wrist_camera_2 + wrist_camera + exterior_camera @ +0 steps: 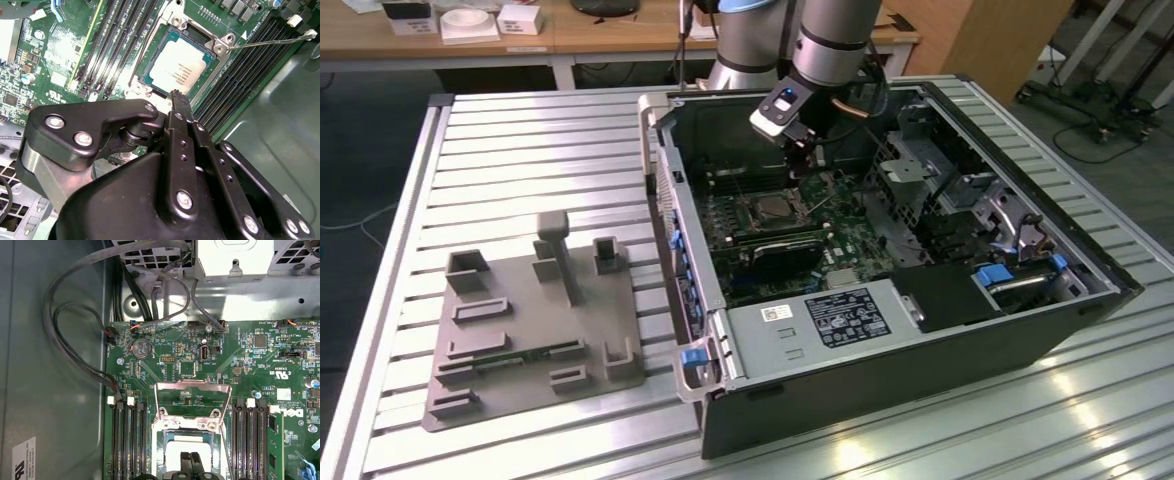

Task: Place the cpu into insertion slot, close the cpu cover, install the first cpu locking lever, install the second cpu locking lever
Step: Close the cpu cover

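Note:
The cpu (179, 69), a small square chip with a silvery top, lies flat in the insertion slot (150, 75) on the green board. It also shows in the first wrist view as the cpu (192, 447). My gripper (190, 461) hangs just over the chip's edge, shut, with nothing between its fingers. In the exterior view the gripper (807, 158) reaches into the open computer case, above the insertion slot (767, 208). The cpu cover (192, 385), a silvery frame with a cut-out middle, stands swung open beyond the socket. A thin locking lever (270, 42) sticks out sideways, unlatched.
Black memory slots (130, 440) flank the socket on both sides. Grey cables (65, 340) loop along the case wall. A grey fixture plate (534, 320) lies on the slatted metal table (520, 140) at the exterior view's left of the case. A power supply (834, 315) fills the case's near end.

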Motion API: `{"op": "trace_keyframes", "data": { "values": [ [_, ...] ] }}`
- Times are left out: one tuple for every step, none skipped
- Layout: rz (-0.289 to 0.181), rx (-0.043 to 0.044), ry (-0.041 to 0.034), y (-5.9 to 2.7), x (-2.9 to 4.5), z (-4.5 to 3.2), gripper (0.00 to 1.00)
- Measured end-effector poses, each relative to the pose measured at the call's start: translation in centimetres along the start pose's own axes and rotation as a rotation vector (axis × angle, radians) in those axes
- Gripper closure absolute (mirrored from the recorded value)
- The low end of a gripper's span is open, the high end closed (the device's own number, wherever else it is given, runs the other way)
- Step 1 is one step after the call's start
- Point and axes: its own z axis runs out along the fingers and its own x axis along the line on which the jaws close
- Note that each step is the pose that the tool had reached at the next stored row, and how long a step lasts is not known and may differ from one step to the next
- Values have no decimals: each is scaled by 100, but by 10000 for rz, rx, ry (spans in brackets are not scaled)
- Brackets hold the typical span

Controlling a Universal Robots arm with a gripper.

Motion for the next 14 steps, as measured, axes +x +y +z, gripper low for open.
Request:
{"op": "trace_keyframes", "data": {
  "values": [
    [0, 0, 0, 0, 0, 0, 90],
    [0, 0, 0, 0, 0, 0, 90],
    [0, 0, 0, 0, 0, 0, 90],
    [0, 0, 0, 0, 0, 0, 90],
    [0, 0, 0, 1, 0, 0, 90],
    [0, 0, 0, 1, 0, 0, 90],
    [0, -1, 1, 1, 0, 0, 90],
    [0, 1, -1, 1, 1, -3, 90],
    [0, 1, -2, 1, 1, -9, 90],
    [0, 0, -1, 1, 1, -16, 90],
    [0, 0, -1, 0, 1, -26, 90],
    [0, 0, -1, 0, 1, -37, 90],
    [0, 0, -1, 0, 1, -49, 90],
    [1, 0, 0, 0, 2, -63, 90]
  ]
}}
